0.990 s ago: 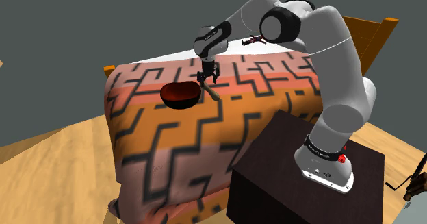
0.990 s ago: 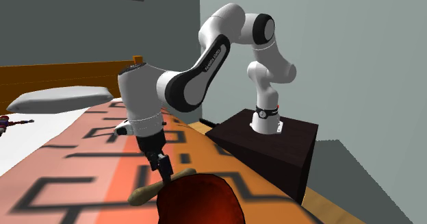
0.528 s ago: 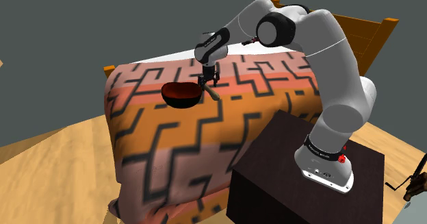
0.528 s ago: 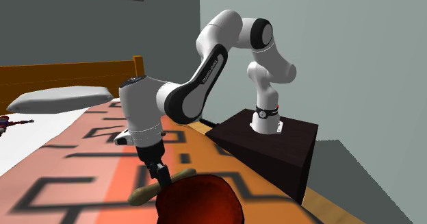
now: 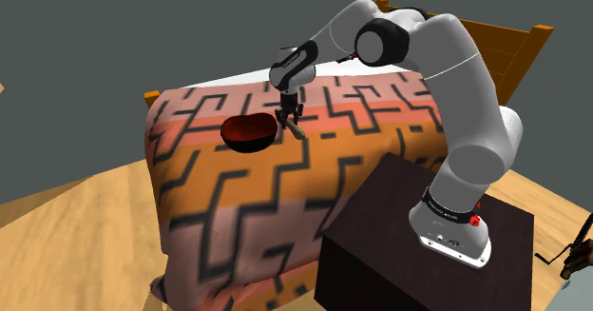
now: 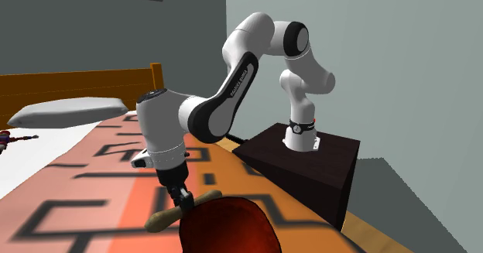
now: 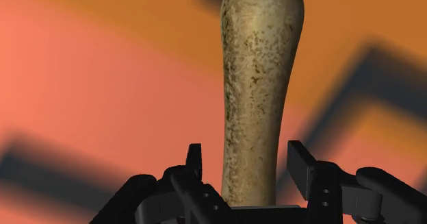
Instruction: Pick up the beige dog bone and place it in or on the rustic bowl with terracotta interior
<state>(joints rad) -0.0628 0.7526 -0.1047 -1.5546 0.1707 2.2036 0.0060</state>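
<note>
Slippage is the risk: the black gripper (image 7: 248,159) straddles the speckled beige dog bone (image 7: 260,72), fingers apart, not yet clasping. The bone lies on the maze-patterned bedspread (image 5: 285,195), just beside the red-lined bowl (image 5: 247,133); an off-centre squeeze could roll it away.

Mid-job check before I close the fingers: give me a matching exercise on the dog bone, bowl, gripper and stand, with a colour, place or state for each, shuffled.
Things:
1. dog bone
2. bowl
3. gripper
4. stand

Descriptions:
A. dark red inside
B. open, one finger on each side of another listed thing
C. beige and speckled, lying on the patterned bedspread
D. dark and box-shaped

Pairs: 1-C, 2-A, 3-B, 4-D
</note>
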